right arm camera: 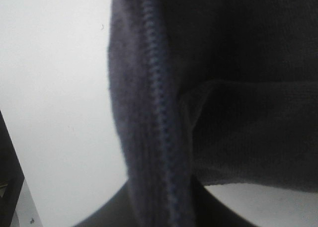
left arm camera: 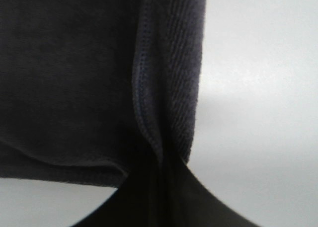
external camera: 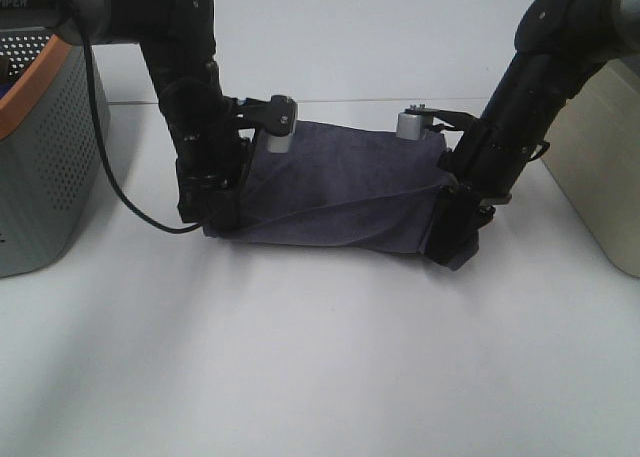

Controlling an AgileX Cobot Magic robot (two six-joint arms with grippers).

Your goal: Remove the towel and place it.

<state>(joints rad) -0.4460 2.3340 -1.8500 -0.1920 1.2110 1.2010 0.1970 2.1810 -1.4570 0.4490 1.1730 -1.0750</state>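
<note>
Soft matt plush towel (external camera: 345, 182) with stitched hem; smooth white table (external camera: 320, 357).

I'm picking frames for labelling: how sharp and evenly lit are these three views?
Exterior high: soft overall, white table bright, only faint shadow under the towel. Left wrist: towel very close, hem stitching legible, the dark foreground blurred. Right wrist: stitching legible too, folds murky, table washed out.

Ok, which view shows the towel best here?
Exterior high: nearly the whole towel shows, held at both ends. Each wrist view shows only a close, dark strip of its hemmed edge running into the jaws.
</note>
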